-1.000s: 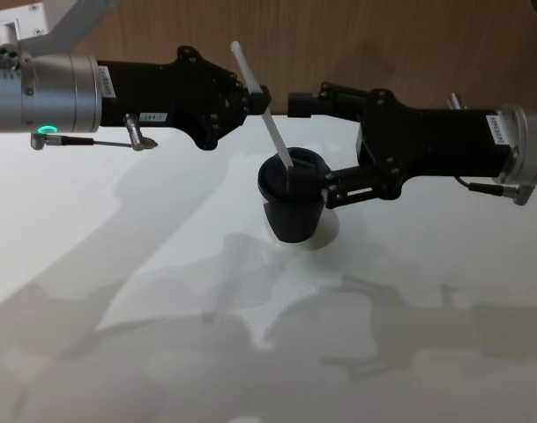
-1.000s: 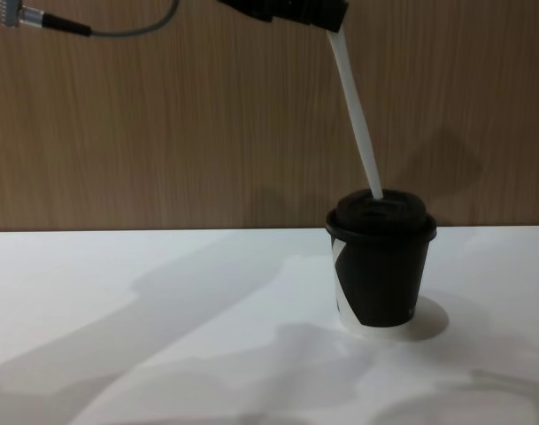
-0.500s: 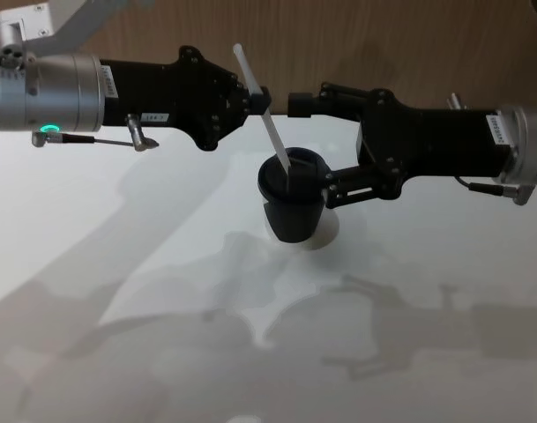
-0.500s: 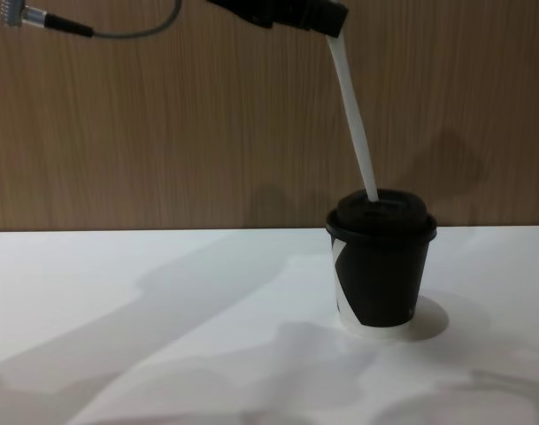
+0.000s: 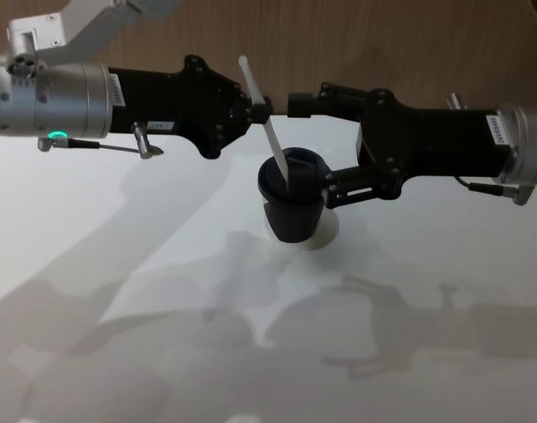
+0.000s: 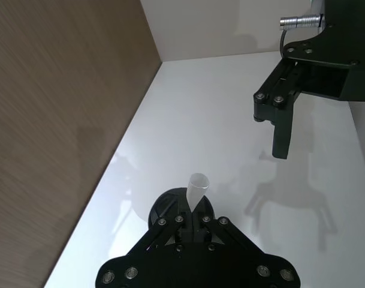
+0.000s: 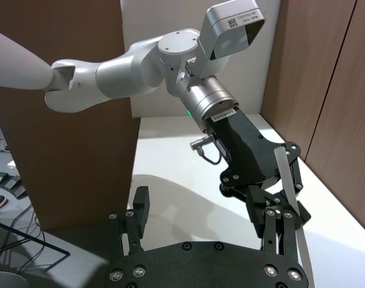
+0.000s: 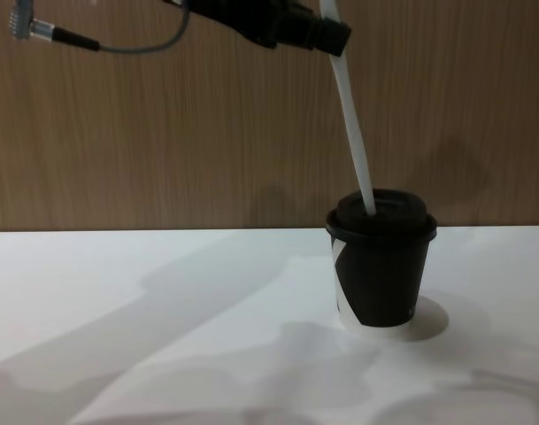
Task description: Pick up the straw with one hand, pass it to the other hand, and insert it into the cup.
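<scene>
Left tool (image 5: 261, 110) pinching the straw (image 5: 270, 141) high on its shaft, tube slanting down from the pinch into the lid of the cup (image 5: 292, 204). Right tool (image 5: 308, 150) spread, flanking the cup, touching nothing visible. Best done by lowering along the straw's own slant, keeping the tip centred in the lid hole; loosening only once seated. Cup resting on the bench (image 5: 162, 291).

Left claw (image 5: 261, 111) lowered; straw (image 5: 270, 139) deeper into cup (image 5: 293, 204).
</scene>
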